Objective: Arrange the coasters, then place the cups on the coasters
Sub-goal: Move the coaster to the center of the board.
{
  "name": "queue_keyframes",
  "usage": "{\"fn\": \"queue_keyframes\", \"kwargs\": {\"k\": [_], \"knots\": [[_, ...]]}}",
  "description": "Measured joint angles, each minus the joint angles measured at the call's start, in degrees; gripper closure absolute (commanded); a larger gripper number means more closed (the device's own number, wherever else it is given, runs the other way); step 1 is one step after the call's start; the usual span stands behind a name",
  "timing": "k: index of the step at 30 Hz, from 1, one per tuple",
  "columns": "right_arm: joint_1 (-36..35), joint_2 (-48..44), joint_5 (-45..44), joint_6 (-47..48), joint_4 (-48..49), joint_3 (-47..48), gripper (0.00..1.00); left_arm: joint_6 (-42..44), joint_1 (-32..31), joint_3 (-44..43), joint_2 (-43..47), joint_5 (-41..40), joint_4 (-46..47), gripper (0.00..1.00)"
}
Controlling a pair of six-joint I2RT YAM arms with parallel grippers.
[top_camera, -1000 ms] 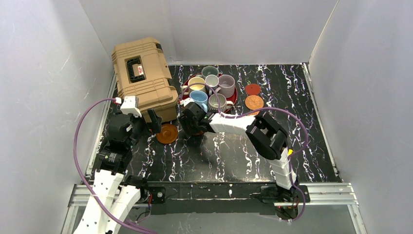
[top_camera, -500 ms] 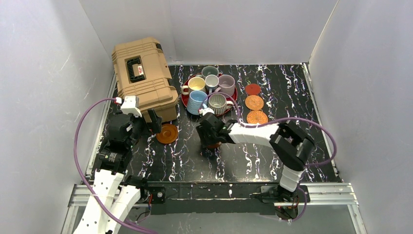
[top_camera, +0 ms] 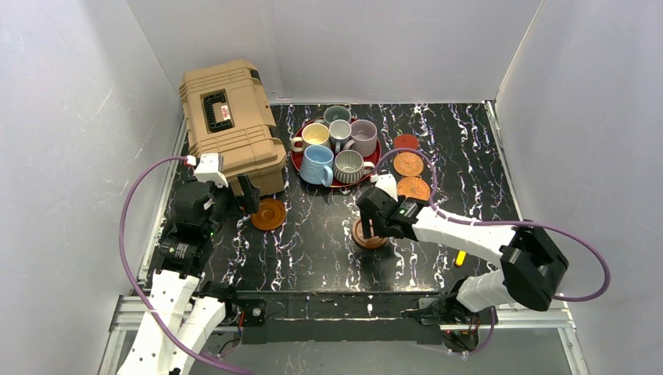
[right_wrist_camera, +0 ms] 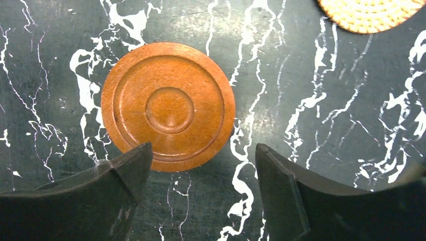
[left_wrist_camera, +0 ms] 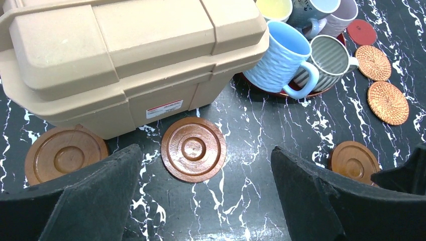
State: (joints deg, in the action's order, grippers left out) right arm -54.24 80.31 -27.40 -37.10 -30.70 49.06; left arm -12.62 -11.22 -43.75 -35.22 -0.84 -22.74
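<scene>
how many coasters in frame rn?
6. Red coaster, woven coaster, second woven coaster in a row at right; wooden coaster before the case, second wooden coaster at its corner, third wooden coaster below the open right gripper.

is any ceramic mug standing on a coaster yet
No, all six ceramic mugs stand together on the large red round tray, while the small round coasters lie bare on the black marbled table.

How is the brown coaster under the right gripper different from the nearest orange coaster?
The brown coaster is smooth wood with carved rings; the orange coaster is woven like a basket. The brown coaster is darker than the orange coaster. The brown coaster lies under the open right gripper; the orange coaster lies apart from it. Both are flat, round and cup-free.
</scene>
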Motion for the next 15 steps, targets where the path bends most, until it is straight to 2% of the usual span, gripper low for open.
{"fn": "queue_keyframes", "kwargs": {"k": [2, 15], "knots": [[0.37, -1.53, -1.05, -0.46, -1.11, 0.0, 0.02, 0.0, 0.0, 0.0, 0.0, -0.11, 0.0, 0.01], [-0.79, -3.04, 4.72, -3.06, 0.7, -1.73, 0.02, 0.0, 0.0, 0.0, -0.24, -0.61, -0.02, 0.01]]}}
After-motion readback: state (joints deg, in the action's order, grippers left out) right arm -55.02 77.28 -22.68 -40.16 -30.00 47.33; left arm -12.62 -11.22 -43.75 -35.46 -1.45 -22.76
